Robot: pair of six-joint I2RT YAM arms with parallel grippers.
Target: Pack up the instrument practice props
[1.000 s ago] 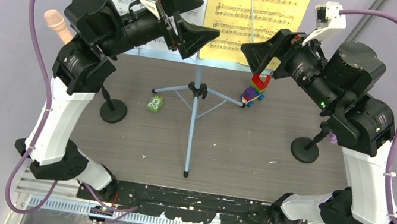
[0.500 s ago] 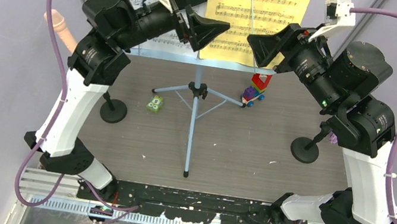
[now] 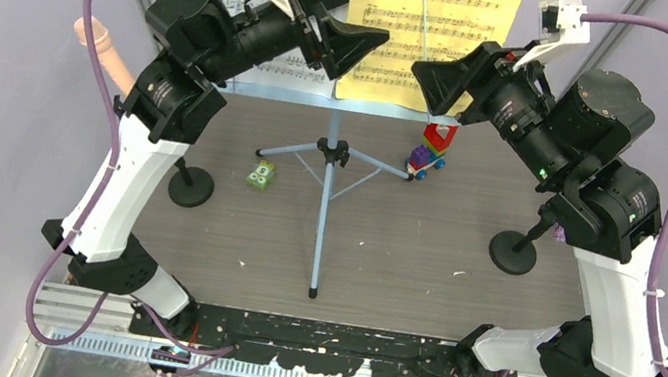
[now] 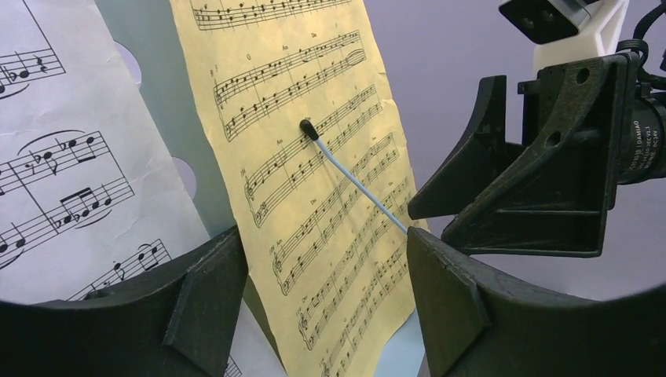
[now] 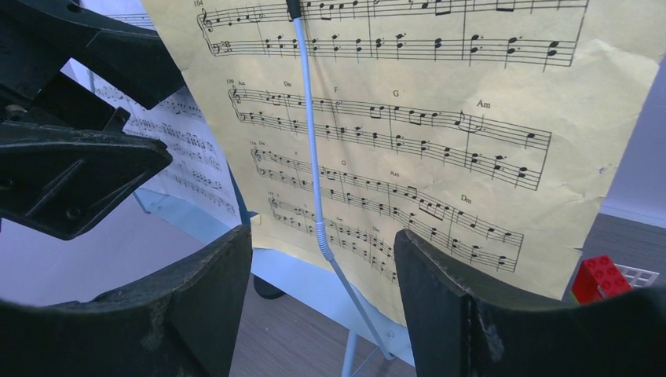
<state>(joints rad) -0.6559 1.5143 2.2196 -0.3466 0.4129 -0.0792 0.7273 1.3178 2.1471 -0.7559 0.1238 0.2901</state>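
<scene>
1. Starting at the left fingers (image 4: 196,306): spread wide, gripping nothing, up in the air and facing the yellow score sheet (image 4: 314,157).
2. Same deal with the right fingers (image 5: 196,306): spread wide, nothing held, aimed at that yellow sheet from the 3 o'clock side. Close to the left pair, but apart.
3. Lying across the yellow sheet: a thin pale-blue retaining wire (image 5: 310,118) with a black tip.
4. Just at 9 o'clock of it: the white score sheet (image 4: 63,181). Both propped on the music rack (image 3: 323,197), way up at 12 o'clock of the counter (image 3: 400,260).
5. Rack tripod planted mid-counter, with one long leg running to 6 o'clock.
6. Peach microphone (image 3: 101,45) poking out at 10 o'clock behind the left arm. Can't tell whether it's seated in the left mic holder (image 3: 192,186), whose round base sits at 8 o'clock of the tripod hub.
7. Right mic holder (image 3: 512,252) at 4 o'clock, with a sliver of purple beside the arm above it. Too hidden to call.
8. Not props: toy brick car (image 3: 430,151) at 2 o'clock of the hub, just beside a leg tip. Green block (image 3: 260,174) between the hub and the left holder.
</scene>
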